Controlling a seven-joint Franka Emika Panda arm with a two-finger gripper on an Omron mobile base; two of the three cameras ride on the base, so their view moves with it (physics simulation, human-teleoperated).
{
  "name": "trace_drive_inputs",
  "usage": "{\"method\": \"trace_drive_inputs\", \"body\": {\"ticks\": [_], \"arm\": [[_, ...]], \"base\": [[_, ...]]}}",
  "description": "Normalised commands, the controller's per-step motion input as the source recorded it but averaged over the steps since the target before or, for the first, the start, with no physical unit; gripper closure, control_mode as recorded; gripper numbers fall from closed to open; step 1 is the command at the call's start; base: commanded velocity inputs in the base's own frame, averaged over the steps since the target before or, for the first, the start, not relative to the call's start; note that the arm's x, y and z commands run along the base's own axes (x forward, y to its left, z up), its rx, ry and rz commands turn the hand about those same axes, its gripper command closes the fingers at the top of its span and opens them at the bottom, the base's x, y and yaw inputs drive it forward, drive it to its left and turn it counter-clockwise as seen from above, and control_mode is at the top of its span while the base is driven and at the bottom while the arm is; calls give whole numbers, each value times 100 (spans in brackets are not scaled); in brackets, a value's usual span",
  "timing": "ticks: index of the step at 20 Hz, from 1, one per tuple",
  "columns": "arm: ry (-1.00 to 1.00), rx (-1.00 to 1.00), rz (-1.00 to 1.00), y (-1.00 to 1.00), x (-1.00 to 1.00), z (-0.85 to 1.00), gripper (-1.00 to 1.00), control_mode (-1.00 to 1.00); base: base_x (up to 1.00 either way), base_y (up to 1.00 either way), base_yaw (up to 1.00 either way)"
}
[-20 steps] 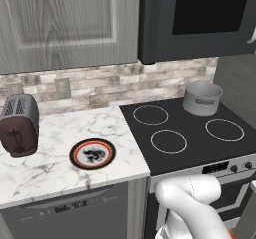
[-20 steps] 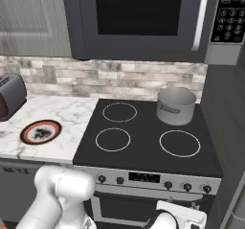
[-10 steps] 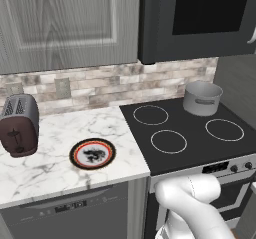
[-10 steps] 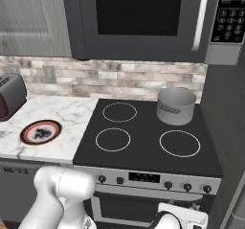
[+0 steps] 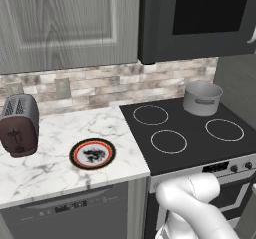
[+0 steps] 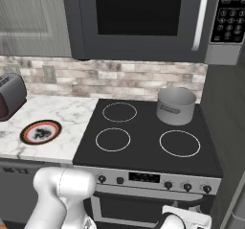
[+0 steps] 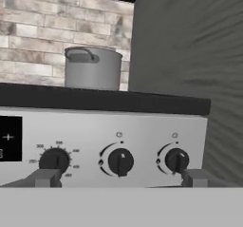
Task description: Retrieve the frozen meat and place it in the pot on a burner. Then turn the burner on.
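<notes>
Gripper low in front of the stove's brushed-metal control panel, jaws spread wide, nothing between them; fingertips flank the round black knobs. Above: flat glossy black cooktop with thin white burner rings. Pot, short wide grey metal cylinder with a small side handle, sits on the back-right burner. Left of the stove, white veined marble counter carries a round red-and-black rimmed plate and a brown-and-silver toaster. Brick-tile backsplash behind.
</notes>
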Motion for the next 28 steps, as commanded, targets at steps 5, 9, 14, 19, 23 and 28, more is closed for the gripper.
{"method": "trace_drive_inputs", "body": {"ticks": [5, 9, 14, 19, 23, 28], "arm": [[1, 1, 0, -8, 7, -21, -100, -100], [1, 2, 0, 0, 8, -16, -100, -100], [1, 2, 1, 0, 8, -17, -100, -100], [9, 1, 2, 0, 10, -13, -100, -100], [3, 0, 0, -1, 16, -1, -100, -100], [0, 0, 0, 0, 23, 0, -100, -100]], "base": [[0, 0, 0], [0, 0, 0], [0, 0, 0], [0, 0, 0], [0, 0, 0], [0, 0, 0]]}}
